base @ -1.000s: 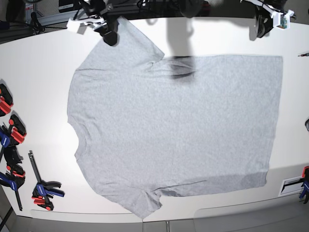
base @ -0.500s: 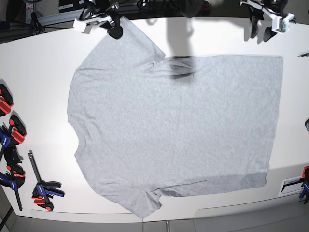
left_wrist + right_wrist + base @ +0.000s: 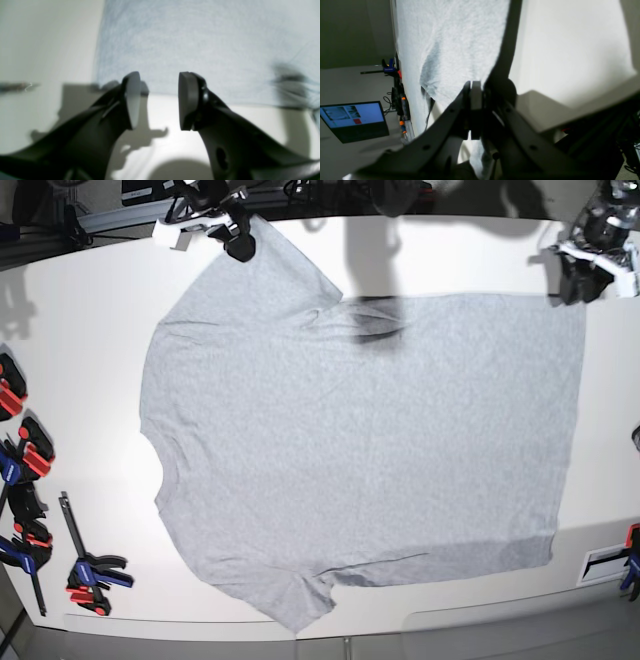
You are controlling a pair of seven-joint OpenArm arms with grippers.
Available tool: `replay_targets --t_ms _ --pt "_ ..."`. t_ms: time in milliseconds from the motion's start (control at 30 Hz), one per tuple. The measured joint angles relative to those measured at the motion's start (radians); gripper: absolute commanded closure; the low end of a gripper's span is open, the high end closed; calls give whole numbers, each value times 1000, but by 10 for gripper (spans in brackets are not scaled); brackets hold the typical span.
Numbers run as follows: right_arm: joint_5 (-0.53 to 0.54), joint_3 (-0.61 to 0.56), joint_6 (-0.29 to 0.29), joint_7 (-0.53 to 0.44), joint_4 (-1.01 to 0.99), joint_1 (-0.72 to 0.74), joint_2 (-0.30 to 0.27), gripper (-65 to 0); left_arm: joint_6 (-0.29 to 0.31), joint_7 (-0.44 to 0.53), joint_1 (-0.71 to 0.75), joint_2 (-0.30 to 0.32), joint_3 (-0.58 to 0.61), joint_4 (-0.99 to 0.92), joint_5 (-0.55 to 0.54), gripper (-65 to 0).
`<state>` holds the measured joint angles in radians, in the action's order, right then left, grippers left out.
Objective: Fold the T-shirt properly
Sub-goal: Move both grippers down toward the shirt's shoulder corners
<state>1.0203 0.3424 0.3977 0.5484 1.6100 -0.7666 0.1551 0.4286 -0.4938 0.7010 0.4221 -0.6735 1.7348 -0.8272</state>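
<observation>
1. In the left wrist view the left gripper point(image 3: 156, 100) holds its fingers point(image 3: 132, 100) spread, nothing between them, above bare counter point(image 3: 45, 45) just off the hem corner of the T-shirt point(image 3: 200, 45).
2. The right wrist view shows the right gripper point(image 3: 473, 110) with its fingers pressed together on the T-shirt point(image 3: 450, 45) at a sleeve edge; a laptop screen point(image 3: 352, 117) glows beyond the counter edge, unseen elsewhere.
3. Only the base view shows the whole T-shirt point(image 3: 360, 450), spread flat, plain side up, on the white counter point(image 3: 70, 340).
4. Red and blue clamps point(image 3: 30, 510) lie along its left edge, apart from the cloth.
5. Farthest back, the right gripper point(image 3: 238, 242) sits at the upper sleeve and the left gripper point(image 3: 578, 280) by the far hem corner.
</observation>
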Motion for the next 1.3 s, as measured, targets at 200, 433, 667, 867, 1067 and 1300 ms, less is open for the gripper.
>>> replay_targets --t_ms 200,433,667,867,1067,1300 --pt "0 0 0 0 0 0 0 0 123 -99 -96 103 -43 -323 -212 -228" --pt "0 0 0 0 0 0 0 0 153 -199 -211 136 -42 -587 -399 -236" --pt "1 0 0 0 0 0 0 0 153 -203 -250 138 -41 -601 -402 -269" --pt "0 0 0 0 0 0 0 0 152 -207 -266 138 -8 -601 -367 -269" --pt "0 0 0 3 0 0 0 0 153 -194 -313 139 76 -601 -335 -269" --pt "0 0 0 3 0 1 0 0 157 -188 -341 140 113 -601 -320 -269"
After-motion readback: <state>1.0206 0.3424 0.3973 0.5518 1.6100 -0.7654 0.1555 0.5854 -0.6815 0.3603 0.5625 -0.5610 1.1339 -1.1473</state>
